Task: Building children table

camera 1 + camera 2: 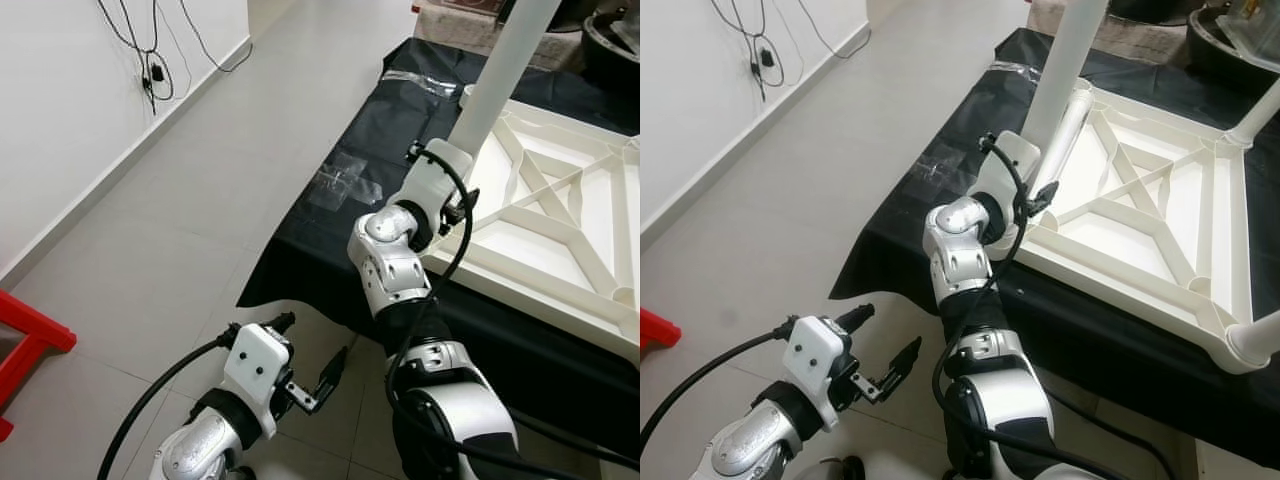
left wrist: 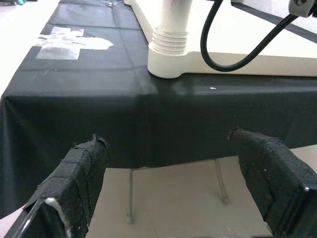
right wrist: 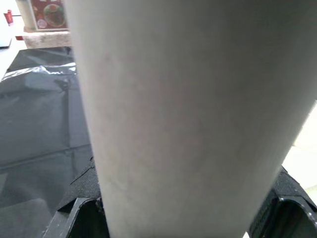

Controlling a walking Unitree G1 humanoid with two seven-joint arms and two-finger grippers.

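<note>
1. The right gripper was clamped around a white leg, its black fingers showing on either side of the tube in the right wrist view.
2. The leg stood upright, tilted a little, at the near left corner of the white tabletop.
3. The tabletop lay upside down, ribs up, on a black cloth. Another leg rose at its far right corner.
4. In the left wrist view, the leg's threaded base sat in the corner socket.
5. The left gripper was held a little above table height, near and left of the cloth's edge. Its fingers were spread apart with nothing between them.
6. Clear tape was stuck on the cloth left of the tabletop.
7. A red item stood on the floor at far left; cables hung down the wall.
</note>
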